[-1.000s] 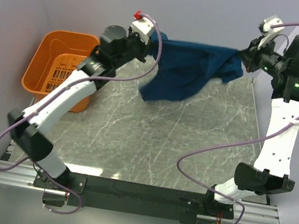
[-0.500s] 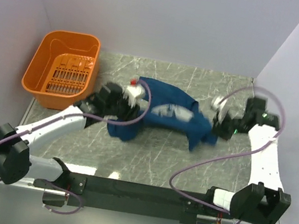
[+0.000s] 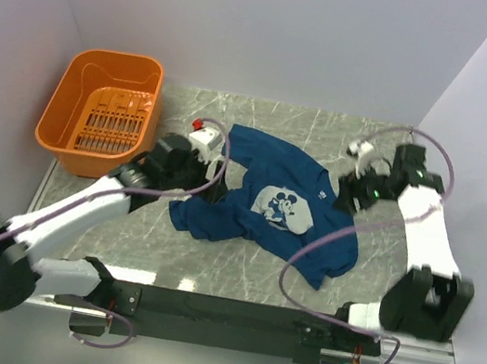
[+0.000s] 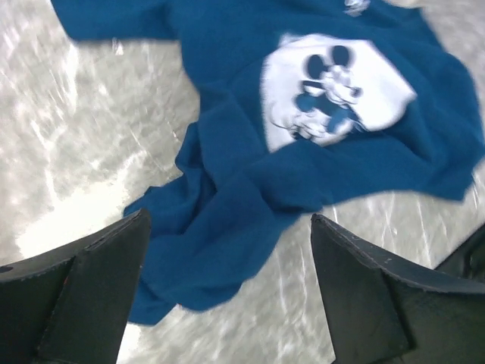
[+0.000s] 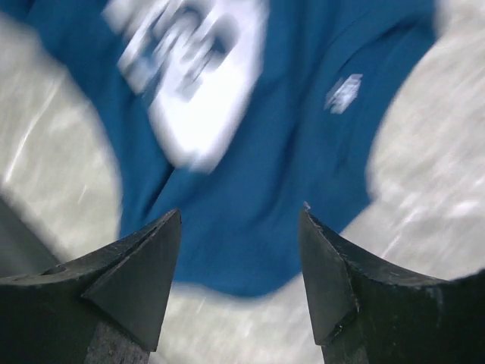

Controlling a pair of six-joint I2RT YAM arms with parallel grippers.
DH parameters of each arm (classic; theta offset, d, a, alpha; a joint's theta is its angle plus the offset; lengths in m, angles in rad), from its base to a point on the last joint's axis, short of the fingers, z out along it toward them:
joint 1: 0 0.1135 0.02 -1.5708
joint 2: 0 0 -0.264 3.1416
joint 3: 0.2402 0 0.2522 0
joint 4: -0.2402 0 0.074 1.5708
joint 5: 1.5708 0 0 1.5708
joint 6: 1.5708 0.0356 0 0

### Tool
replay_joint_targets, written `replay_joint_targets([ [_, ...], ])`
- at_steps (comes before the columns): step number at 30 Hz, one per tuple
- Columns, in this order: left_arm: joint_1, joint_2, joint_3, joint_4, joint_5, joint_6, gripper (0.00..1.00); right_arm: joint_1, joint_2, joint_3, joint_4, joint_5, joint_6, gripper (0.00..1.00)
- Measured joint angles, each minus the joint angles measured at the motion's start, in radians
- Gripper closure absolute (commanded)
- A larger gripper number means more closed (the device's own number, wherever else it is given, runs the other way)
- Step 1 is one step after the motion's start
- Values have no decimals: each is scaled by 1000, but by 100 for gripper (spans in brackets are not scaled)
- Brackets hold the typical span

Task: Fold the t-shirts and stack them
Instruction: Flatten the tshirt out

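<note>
The dark blue t-shirt (image 3: 261, 162) lies crumpled and partly spread on the marble table, its white cartoon-mouse print (image 3: 284, 210) facing up. My left gripper (image 3: 213, 184) is at the shirt's left edge, open, with nothing between its fingers. In the left wrist view the t-shirt (image 4: 250, 152) lies under and beyond the left gripper (image 4: 229, 216), its lower hem bunched. My right gripper (image 3: 347, 193) is at the shirt's right edge, also open and holding nothing. The right wrist view is blurred; the right gripper (image 5: 241, 210) hovers over the t-shirt (image 5: 303, 136).
An orange plastic basket (image 3: 119, 58) stands at the back left, close to the left arm. The right arm's purple cable (image 3: 307, 250) loops over the shirt's lower right part. Walls close in the table at the back and on both sides.
Both grippers held the shirt stretched in the air at the back, lowered it to the table, then opened and let go. The shirt now lies print up.
</note>
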Motion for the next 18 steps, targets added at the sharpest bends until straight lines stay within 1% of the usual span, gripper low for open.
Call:
replay_joint_targets([
  [2,13,98,36,6,-3,-37,13,41,119,78,80,27,103,32],
  [5,29,248,89,6,-3,-85,13,129,317,250,150,103,266,32],
  [8,32,307,97,-6,-9,-113,13,192,482,404,206,185,404,32],
  [11,32,297,97,-23,-30,-133,12,214,603,526,217,235,489,31],
  [13,32,268,87,-24,-50,-147,12,214,667,574,227,266,531,30],
  [18,40,96,-16,-27,-81,-208,11,207,766,623,224,309,589,30],
])
